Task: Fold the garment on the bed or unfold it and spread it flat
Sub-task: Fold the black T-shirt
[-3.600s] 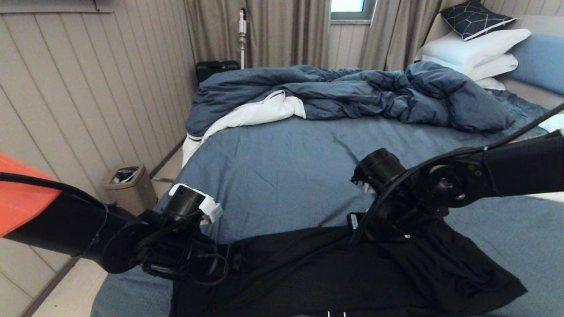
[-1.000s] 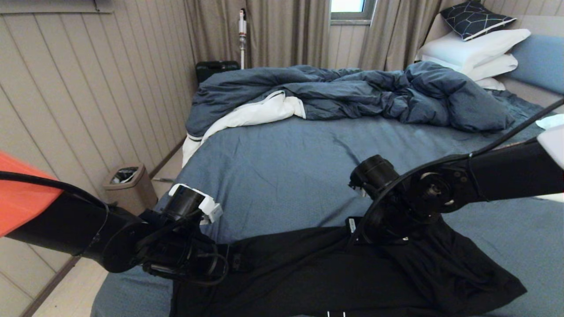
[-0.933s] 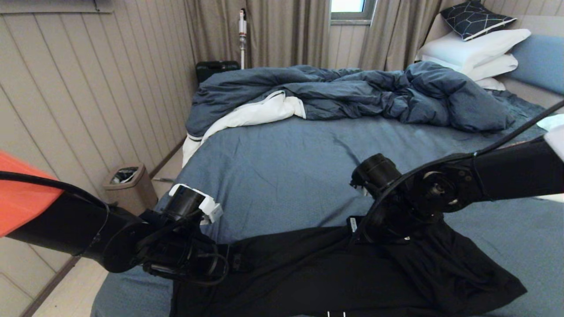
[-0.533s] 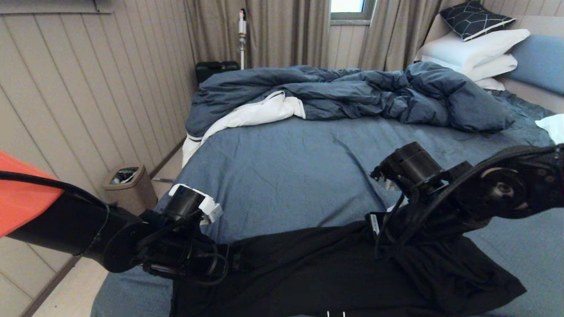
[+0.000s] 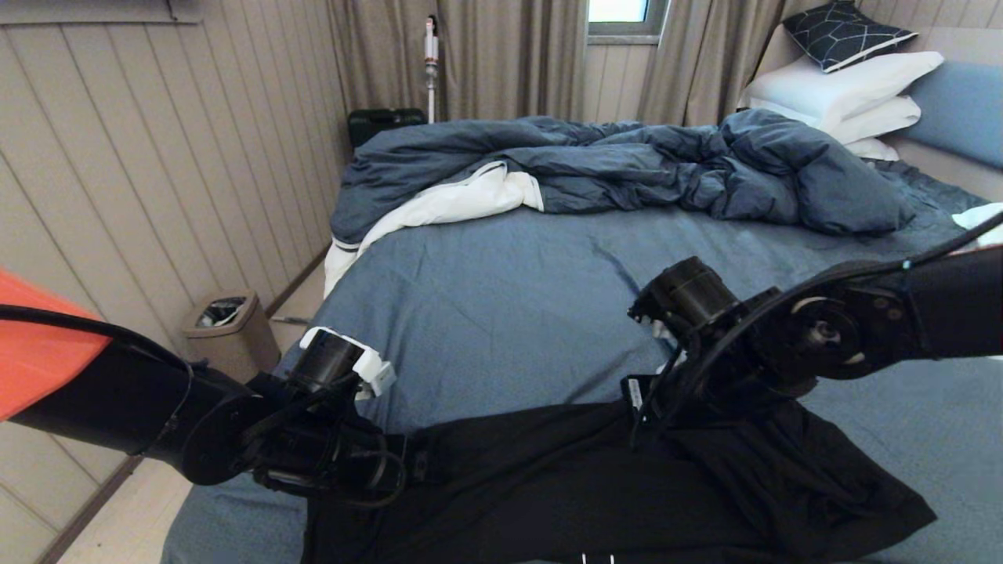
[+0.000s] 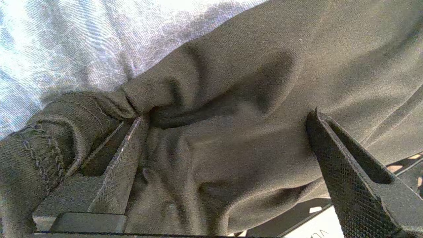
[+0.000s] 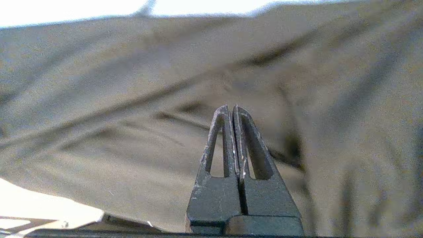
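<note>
The black garment [image 5: 548, 486] lies stretched across the near part of the bed [image 5: 501, 313], plain side up. The moon print is hidden. My left gripper [image 5: 411, 466] sits at the garment's left end. In the left wrist view it [image 6: 228, 117] is open, fingers wide apart, with bunched black cloth [image 6: 248, 66] lying between them. My right gripper [image 5: 654, 403] is at the far edge. It [image 7: 231, 109] is shut, its tips closed on nothing, just over the cloth [image 7: 99, 99].
A rumpled dark blue duvet [image 5: 627, 164] with white lining fills the far half of the bed. White pillows [image 5: 846, 86] and a patterned cushion [image 5: 846, 31] are stacked at the far right. A bin [image 5: 227, 329] stands by the panelled wall on the left.
My right gripper swung right and up, then came back left to about where it was. The left arm has not moved.
</note>
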Motion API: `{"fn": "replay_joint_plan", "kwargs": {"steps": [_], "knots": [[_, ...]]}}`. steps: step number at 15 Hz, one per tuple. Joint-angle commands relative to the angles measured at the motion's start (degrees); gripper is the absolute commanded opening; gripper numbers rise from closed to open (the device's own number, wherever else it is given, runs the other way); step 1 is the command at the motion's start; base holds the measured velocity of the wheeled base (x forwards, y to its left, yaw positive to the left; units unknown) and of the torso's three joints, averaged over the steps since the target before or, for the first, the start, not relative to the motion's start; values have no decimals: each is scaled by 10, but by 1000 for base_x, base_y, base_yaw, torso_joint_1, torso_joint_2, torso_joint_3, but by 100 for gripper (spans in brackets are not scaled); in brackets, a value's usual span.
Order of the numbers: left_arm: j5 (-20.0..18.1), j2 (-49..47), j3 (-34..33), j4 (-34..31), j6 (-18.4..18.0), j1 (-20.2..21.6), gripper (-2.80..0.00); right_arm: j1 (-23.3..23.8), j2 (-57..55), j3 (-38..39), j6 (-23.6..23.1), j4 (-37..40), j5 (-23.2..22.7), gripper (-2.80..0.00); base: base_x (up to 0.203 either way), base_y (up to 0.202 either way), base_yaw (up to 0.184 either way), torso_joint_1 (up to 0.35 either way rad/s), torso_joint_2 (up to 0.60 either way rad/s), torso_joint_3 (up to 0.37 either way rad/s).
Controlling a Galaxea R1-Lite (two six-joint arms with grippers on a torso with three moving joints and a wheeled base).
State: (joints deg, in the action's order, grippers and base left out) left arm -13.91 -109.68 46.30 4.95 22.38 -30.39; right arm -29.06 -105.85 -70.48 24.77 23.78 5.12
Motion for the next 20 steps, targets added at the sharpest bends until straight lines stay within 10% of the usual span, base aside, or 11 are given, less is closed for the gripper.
{"fn": "replay_joint_plan", "kwargs": {"steps": [1, 12, 13, 20], "knots": [[-1, 1, 0, 1, 1, 0, 0, -23, -31, -20, 2, 2, -1, -280, 0, 0, 0, 0, 0, 0], [-1, -6, 0, 1, 1, 0, 0, -122, -52, -40, -3, 7, 1, -280, 0, 0, 0, 0, 0, 0], [-1, -6, 0, 1, 1, 0, 0, -122, -51, -36, -7, 7, 1, 0, 0, 0, 0, 0, 0, 0], [-1, -6, 0, 1, 1, 0, 0, -121, -83, -47, -10, 5, 1, 0, 0, 0, 0, 0, 0, 0]]}}
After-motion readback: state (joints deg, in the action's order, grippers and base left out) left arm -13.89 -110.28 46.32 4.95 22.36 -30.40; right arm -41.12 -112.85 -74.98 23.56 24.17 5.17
